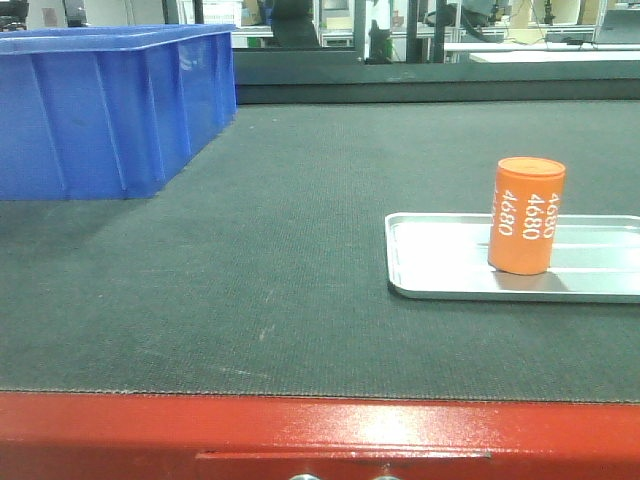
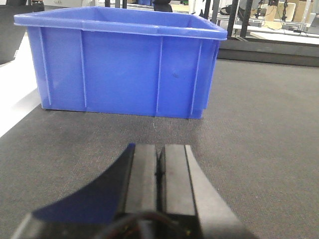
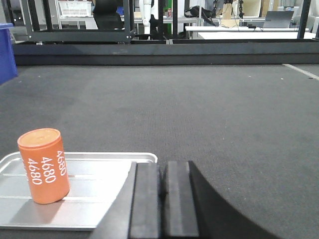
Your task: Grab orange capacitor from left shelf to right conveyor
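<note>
The orange capacitor (image 1: 527,214) stands upright on a shallow silver tray (image 1: 440,262), which lies on the dark grey conveyor (image 1: 290,230) at the right. In the right wrist view the capacitor (image 3: 44,166) sits to the left of my right gripper (image 3: 162,167), which is shut with nothing between its fingers and is apart from it. My left gripper (image 2: 159,149) is shut and empty too, hovering over the belt and facing a blue bin (image 2: 124,64). The left shelf is out of view.
A large blue plastic bin (image 1: 100,105) stands on the belt at the far left. The conveyor has a red metal front edge (image 1: 320,435). A dark frame and workbenches (image 3: 164,30) run behind the belt's far edge.
</note>
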`<state>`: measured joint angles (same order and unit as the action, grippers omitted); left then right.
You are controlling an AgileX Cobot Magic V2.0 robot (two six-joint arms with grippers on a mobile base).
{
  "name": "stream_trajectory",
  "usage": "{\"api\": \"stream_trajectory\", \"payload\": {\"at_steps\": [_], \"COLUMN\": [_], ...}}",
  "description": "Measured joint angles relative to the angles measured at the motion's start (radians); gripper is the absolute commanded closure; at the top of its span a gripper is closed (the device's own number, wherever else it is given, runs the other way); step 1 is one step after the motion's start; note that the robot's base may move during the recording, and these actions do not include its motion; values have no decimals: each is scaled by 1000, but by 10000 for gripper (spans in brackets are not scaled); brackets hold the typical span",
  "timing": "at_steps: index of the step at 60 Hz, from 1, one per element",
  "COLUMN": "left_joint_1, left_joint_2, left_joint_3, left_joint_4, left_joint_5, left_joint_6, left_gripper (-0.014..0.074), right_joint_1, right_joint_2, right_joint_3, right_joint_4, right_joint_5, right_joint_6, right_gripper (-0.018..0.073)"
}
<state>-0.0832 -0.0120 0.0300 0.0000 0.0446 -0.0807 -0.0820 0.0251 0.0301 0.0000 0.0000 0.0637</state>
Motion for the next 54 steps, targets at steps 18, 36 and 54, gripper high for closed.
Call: {"api": "stream_trajectory", "payload": {"at_steps": [18, 36, 54], "left_joint_1": [0, 0, 0], "left_joint_2": [0, 0, 0], "left_joint_3": [0, 0, 0], "left_joint_4": [0, 0, 0], "left_joint_5": [0, 0, 0], "left_joint_6": [0, 0, 0], "left_gripper": [701, 701, 701], "right_joint_1": [-2, -2, -2], "right_joint_2": [-34, -34, -34], "right_joint_3": [2, 2, 2], "right_joint_4": [0, 0, 0], "right_joint_5": [80, 80, 80], "right_joint_6": [0, 0, 0], "right_gripper": [501, 501, 501]}}
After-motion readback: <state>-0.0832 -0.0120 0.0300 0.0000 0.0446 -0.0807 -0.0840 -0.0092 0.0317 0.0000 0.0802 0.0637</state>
